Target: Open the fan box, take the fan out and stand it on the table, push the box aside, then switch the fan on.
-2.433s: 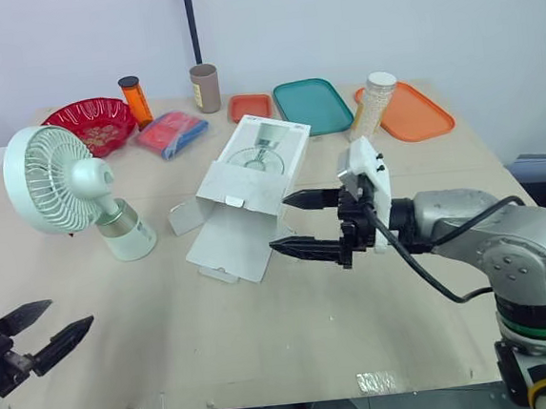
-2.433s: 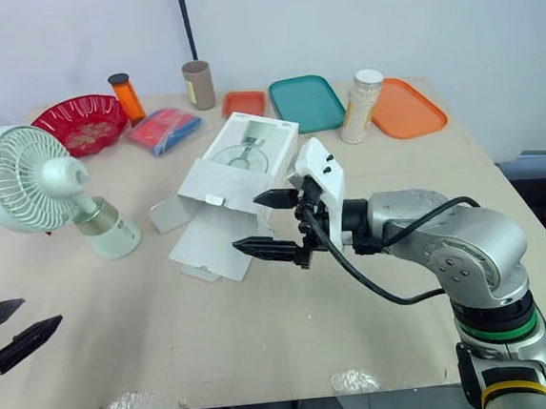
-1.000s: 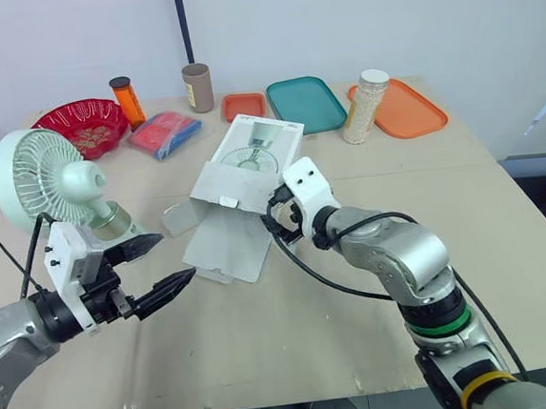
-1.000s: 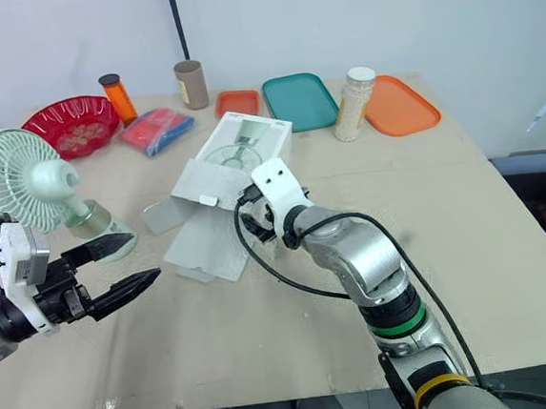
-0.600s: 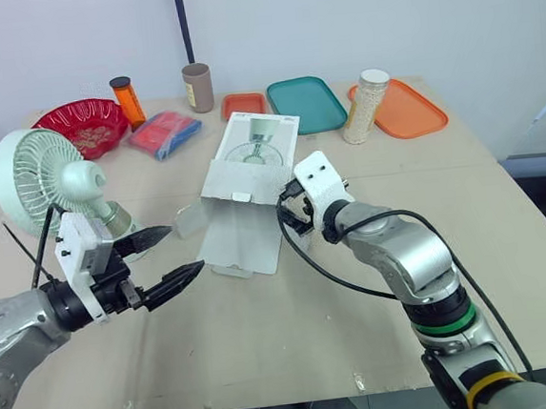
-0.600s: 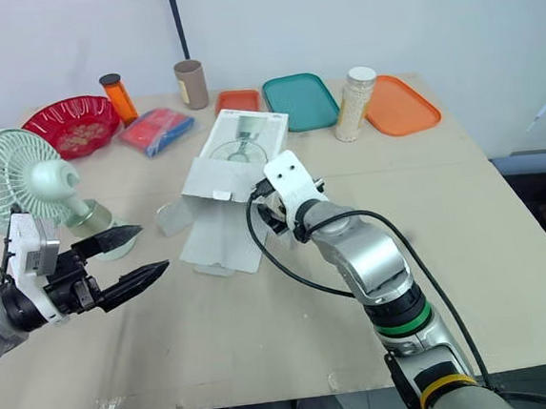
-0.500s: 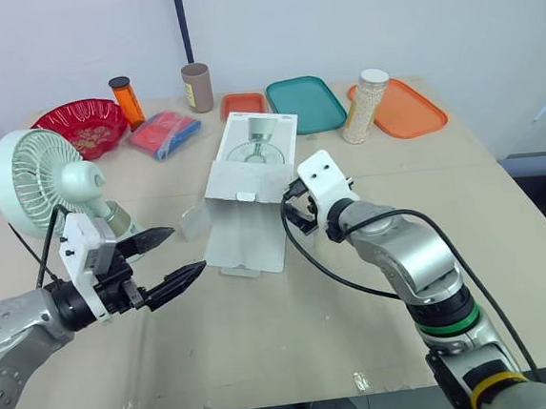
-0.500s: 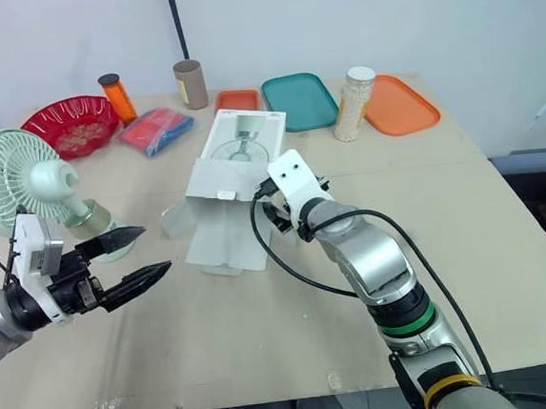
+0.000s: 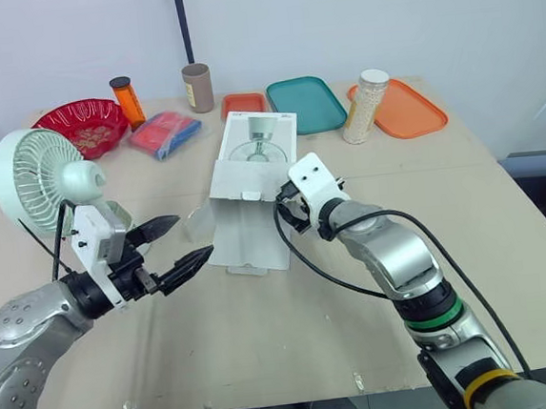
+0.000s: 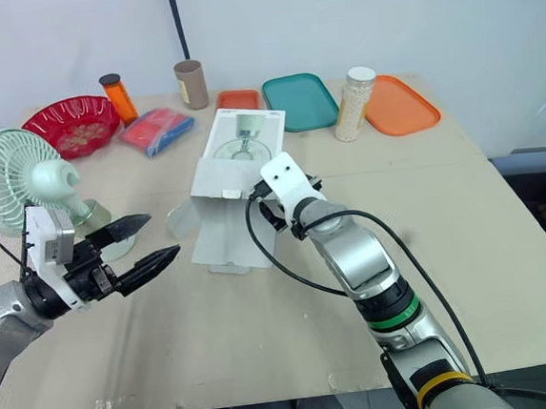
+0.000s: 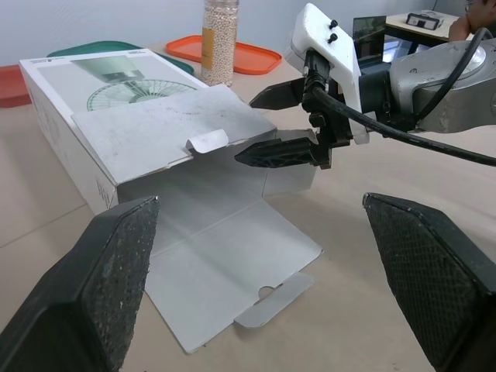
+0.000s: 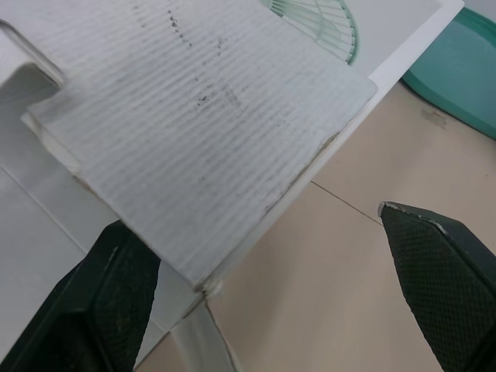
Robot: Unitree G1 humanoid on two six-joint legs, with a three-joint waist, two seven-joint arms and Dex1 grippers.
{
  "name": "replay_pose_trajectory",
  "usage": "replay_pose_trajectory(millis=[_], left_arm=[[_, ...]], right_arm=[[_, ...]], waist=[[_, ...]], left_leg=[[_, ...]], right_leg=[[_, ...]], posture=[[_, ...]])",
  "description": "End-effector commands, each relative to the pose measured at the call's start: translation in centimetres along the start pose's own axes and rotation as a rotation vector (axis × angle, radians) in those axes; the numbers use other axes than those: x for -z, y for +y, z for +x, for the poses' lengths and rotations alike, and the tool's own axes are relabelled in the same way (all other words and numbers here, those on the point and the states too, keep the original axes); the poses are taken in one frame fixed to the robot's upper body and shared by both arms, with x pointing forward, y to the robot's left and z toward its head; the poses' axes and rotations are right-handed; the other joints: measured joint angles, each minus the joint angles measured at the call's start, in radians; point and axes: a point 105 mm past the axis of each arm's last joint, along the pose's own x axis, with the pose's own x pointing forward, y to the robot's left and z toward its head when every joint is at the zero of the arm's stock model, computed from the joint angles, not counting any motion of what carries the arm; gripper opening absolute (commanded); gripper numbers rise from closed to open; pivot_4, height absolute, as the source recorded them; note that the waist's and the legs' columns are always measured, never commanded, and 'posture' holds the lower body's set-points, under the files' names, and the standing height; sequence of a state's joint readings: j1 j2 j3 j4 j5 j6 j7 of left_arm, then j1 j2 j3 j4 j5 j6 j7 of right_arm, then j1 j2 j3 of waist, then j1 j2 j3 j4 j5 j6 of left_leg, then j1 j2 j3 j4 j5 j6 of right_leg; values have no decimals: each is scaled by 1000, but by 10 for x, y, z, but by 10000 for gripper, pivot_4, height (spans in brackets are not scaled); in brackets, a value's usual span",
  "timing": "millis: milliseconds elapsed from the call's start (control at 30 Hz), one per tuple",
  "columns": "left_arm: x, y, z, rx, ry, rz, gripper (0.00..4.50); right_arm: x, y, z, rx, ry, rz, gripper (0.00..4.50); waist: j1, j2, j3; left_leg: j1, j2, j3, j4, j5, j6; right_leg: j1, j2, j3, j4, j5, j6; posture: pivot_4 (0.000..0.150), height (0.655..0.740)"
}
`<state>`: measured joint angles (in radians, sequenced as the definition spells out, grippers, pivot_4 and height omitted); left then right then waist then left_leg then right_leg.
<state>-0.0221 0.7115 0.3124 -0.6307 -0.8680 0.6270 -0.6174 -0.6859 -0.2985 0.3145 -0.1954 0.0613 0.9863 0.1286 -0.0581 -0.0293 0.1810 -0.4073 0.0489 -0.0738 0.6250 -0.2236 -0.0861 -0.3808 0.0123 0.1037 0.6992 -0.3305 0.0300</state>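
Observation:
The white and pale green fan (image 9: 46, 181) stands upright on the table (image 9: 294, 337) at the left. The white fan box (image 9: 254, 153) lies flat in the middle, with its end flaps (image 11: 225, 263) spread open on the table toward me. My right gripper (image 10: 264, 210) is open at the box's right near corner, one finger (image 11: 283, 153) against the box's open end beneath the raised top flap (image 12: 194, 132). My left gripper (image 9: 192, 237) is open and holds nothing. It hovers just left of the open end, between fan and box.
Along the far edge stand a red bowl (image 9: 87, 120), an orange bottle (image 9: 130, 97), a brown cup (image 9: 198, 85), a red-blue packet (image 9: 164, 133), a small orange tray (image 9: 247, 104), a teal tray (image 9: 307, 103), a jar of white beads (image 9: 361, 106) and an orange tray (image 9: 398, 107).
The box has swung from a slant to nearly straight, its open end shifting right. My left gripper has moved right, closer to the box. My right gripper has moved down to the box's corner.

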Motion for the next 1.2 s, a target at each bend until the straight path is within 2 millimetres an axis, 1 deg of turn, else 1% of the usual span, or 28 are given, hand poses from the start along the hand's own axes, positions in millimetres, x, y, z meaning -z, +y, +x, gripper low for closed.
replay_pose_trajectory(millis=[33, 133, 167, 233, 267, 300, 400, 467, 567, 633, 667, 867, 933, 1000, 1100, 1200], left_arm=[[-9, 5, 3, -16, -43, 45, 44620], [-8, 4, 5, -9, -47, 49, 44620], [-8, 4, 6, -8, -49, 48, 45000], [-7, 3, 7, -4, -51, 47, 45000], [-7, 2, 7, -2, -53, 45, 45000], [-7, 1, 8, -1, -56, 43, 45000], [-5, 0, 9, 2, -60, 38, 45000], [-5, -2, 10, 6, -64, 38, 45000], [-5, -1, 12, 6, -68, 38, 45000], [-1, 6, 12, -28, -73, 15, 45000], [2, 6, 11, -26, -67, 22, 45000], [2, -3, 15, 14, -72, 28, 45000], [-2, 0, 15, 10, -74, 33, 45000], [-5, 3, 14, 3, -81, 33, 45000], [-8, 3, 18, 5, -100, 33, 45000], [-10, -1, 24, 17, -119, 22, 45000]], right_arm=[[-14, -6, 4, 29, -67, -17, 45000], [-14, -7, 7, 37, -76, -19, 45000], [-14, -8, 8, 42, -76, -21, 40850], [-13, -9, 9, 48, -77, -26, 34320], [-12, -10, 9, 53, -75, -28, 28585], [-12, -11, 9, 56, -74, -30, 24241], [-10, -12, 8, 66, -65, -31, 9400], [-9, -14, 8, 72, -60, -31, 817], [-8, -18, 8, 86, -52, -27, 337], [-7, -19, 8, 93, -45, -20, 337], [-6, -21, 8, 101, -41, -22, 337], [-5, -27, 2, 118, -35, -4, 337], [-9, -31, -8, 102, -65, 41, 337], [-14, -31, -26, 39, -118, 77, 337], [-9, -39, -55, 1, -139, 124, 337], [0, -46, -67, 15, -125, 175, 337]], waist=[[0, 0, 0], [-1, 0, 0], [-1, 0, 0], [-1, 0, 0], [-1, 0, 0], [-1, 0, 0], [-1, 0, 0], [-1, 0, 0], [0, 0, 0], [0, 0, 0], [0, 0, 0], [0, 0, 0], [1, 0, 0], [2, 0, 0], [11, 0, 0], [10, 0, 0]], left_leg=[[0, 0, 0, 0, 0, 0], [0, 0, 0, 0, 0, 0], [0, 0, 0, 0, 0, 0], [0, 0, 0, 0, 0, 0], [0, 0, 0, 0, 0, 0], [0, 0, 0, 0, 0, 0], [0, 0, 0, 0, 0, 0], [0, 0, 0, 0, 0, 0], [0, 0, 0, 0, 0, 0], [0, 0, 0, 0, 0, 0], [0, 0, 0, 1, 0, 0], [0, 0, 0, 0, 0, 0], [0, 0, 0, 0, 0, 0], [0, 0, 0, 0, 0, 0], [-1, -1, -2, 0, 0, 0], [0, -1, -2, 1, 0, 0]], right_leg=[[0, 0, 0, 0, 0, 0], [0, 0, 0, 0, 0, 0], [0, 0, 0, 0, 0, 0], [0, 0, 0, 0, 0, 0], [0, 0, 0, 0, 0, 0], [0, 0, 0, 0, 0, 0], [0, 0, 0, 0, 0, 0], [0, 0, 0, 0, 0, 0], [0, 0, 0, 0, 0, 0], [0, 0, 0, 0, 0, 0], [0, 0, 0, 0, 0, 0], [0, 0, 0, 0, 0, 0], [0, 0, 0, 1, 0, 0], [0, 0, -1, 0, 0, 0], [1, -1, -2, 0, 0, 0], [2, -1, -2, 0, 0, 0]], posture=[[1500, 7400], [1500, 7400], [1500, 7400], [1500, 7400], [1500, 7400], [1500, 7400], [1500, 7400], [1500, 7400], [1500, 7400], [1500, 7400], [1500, 7400], [1500, 7400], [1500, 7400], [1500, 7400], [1500, 7400], [1500, 7400]])
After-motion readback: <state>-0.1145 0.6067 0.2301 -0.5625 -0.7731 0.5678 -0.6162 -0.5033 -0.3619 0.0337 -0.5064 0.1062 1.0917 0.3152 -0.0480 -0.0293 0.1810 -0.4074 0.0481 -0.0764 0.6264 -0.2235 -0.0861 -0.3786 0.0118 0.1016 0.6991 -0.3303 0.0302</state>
